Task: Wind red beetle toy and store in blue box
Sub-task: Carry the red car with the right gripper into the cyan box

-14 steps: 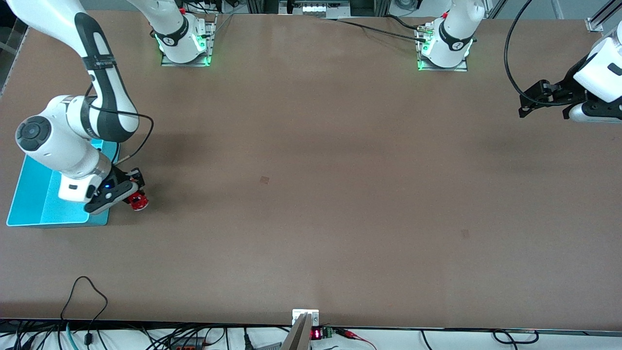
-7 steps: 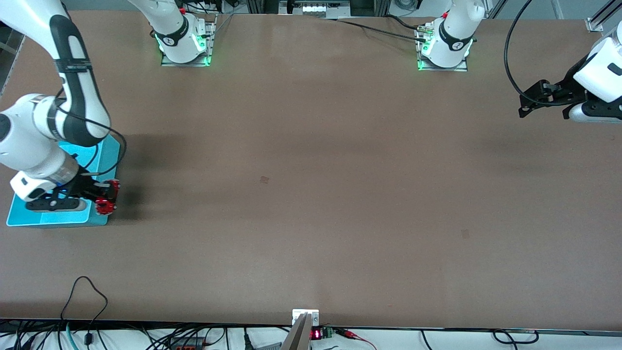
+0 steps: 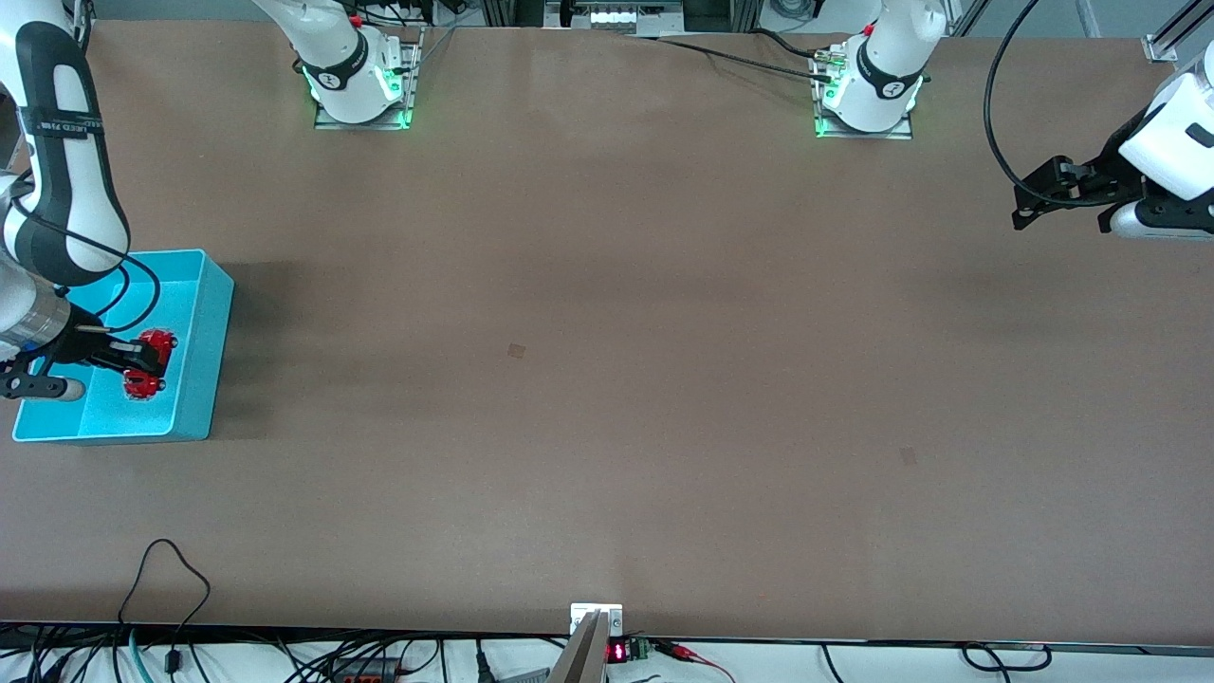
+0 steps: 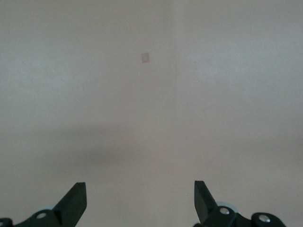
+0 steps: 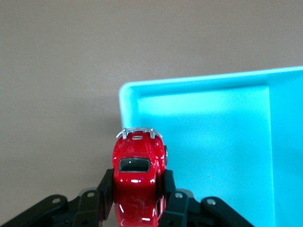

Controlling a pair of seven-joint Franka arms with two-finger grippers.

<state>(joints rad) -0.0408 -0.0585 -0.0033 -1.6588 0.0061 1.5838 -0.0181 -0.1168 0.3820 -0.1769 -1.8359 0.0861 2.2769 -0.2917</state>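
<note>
Front view, right gripper point(image 3: 142, 365) clamping red beetle toy point(image 3: 147, 363) over blue box point(image 3: 204, 327)

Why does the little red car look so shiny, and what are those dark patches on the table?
Right wrist view: the glossy red beetle toy, clamped in the right gripper over the blue box, mirrors overhead lights as small white glints. Front view: soft shadow lies on the table beside the box. Left wrist view: a blurred shadow lies under the open left gripper.
</note>
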